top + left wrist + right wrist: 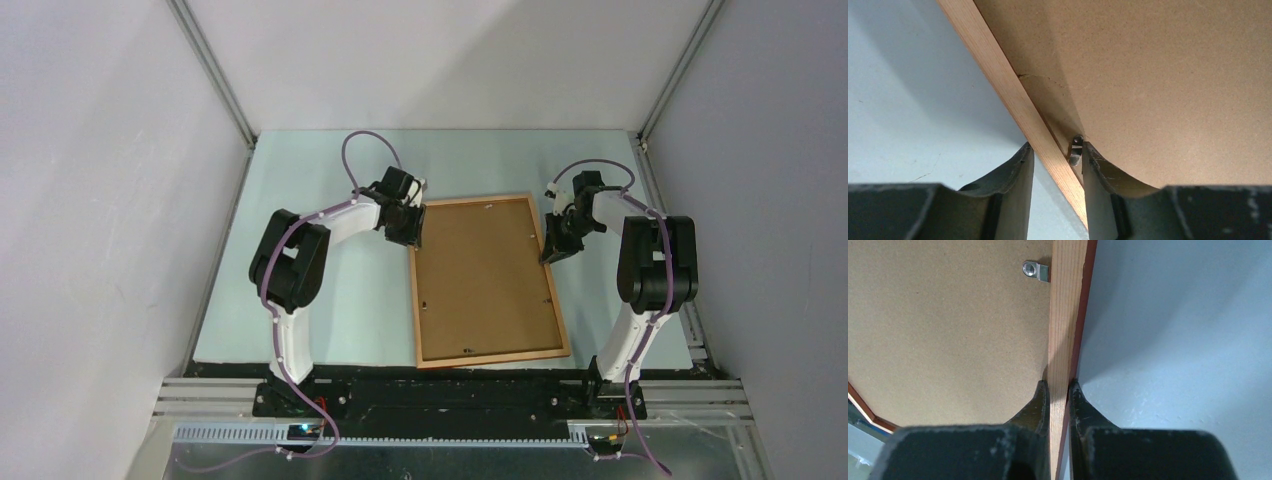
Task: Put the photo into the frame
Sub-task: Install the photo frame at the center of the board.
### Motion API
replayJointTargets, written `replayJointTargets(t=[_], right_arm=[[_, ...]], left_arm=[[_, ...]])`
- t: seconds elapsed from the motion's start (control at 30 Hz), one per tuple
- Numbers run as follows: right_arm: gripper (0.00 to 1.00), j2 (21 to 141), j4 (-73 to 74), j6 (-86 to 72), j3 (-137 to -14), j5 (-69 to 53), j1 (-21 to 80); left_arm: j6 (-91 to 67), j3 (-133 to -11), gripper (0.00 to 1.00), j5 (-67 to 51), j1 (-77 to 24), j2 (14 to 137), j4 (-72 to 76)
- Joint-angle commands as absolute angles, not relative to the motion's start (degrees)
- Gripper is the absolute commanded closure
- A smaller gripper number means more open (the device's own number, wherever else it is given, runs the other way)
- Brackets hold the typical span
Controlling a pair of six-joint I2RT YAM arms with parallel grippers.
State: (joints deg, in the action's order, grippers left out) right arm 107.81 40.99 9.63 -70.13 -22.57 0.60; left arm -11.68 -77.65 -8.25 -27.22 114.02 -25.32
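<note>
The frame (492, 357) lies back side up in the middle of the table, with the brown backing board (485, 275) filling it. The photo is hidden. My left gripper (412, 232) is at the frame's far left corner. In the left wrist view it (1057, 148) is closed on the wooden rail (998, 70), with a small metal tab (1076, 150) against the inner finger. My right gripper (552, 250) is at the frame's right rail. In the right wrist view it (1058, 385) is shut on that rail (1064, 315).
Another metal tab (1036, 271) sits on the board (948, 330) just inside the right rail. The pale blue table (330, 320) is walled in by grey panels on the left, back and right. Both arm bases stand at the near edge.
</note>
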Motion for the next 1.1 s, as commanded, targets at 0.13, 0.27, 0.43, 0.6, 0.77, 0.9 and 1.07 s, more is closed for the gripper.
replayJointTargets(t=[0.13,0.27,0.43,0.6,0.77,0.9,1.07], right_arm=[[1.00,108.66,41.83,9.33,-69.26,-26.84,0.46],[1.00,108.82,41.89,9.35,-69.30,-26.87,0.53],[1.00,108.78,41.92,9.36,-69.26,-26.97,0.51],[1.00,108.74,42.01,9.35,-69.28,-26.96,0.53],[1.00,108.83,42.01,9.32,-69.28,-27.00,0.53],[1.00,108.82,41.97,9.31,-69.26,-27.03,0.57],[1.00,108.96,42.01,9.28,-69.26,-27.08,0.51]], left_arm=[[-10.55,-76.57,0.68,-8.22,-27.86,115.16,-25.82],[-10.38,-76.59,0.71,-8.42,-27.86,115.02,-25.83],[-10.24,-76.51,0.74,-8.59,-27.86,114.96,-25.84],[-10.15,-76.47,0.76,-8.70,-27.86,114.80,-25.81],[-9.96,-76.38,0.80,-8.79,-27.86,114.70,-25.83],[-9.72,-76.36,0.84,-8.85,-27.82,114.62,-25.82],[-9.37,-76.19,0.88,-8.78,-27.87,114.46,-25.83]])
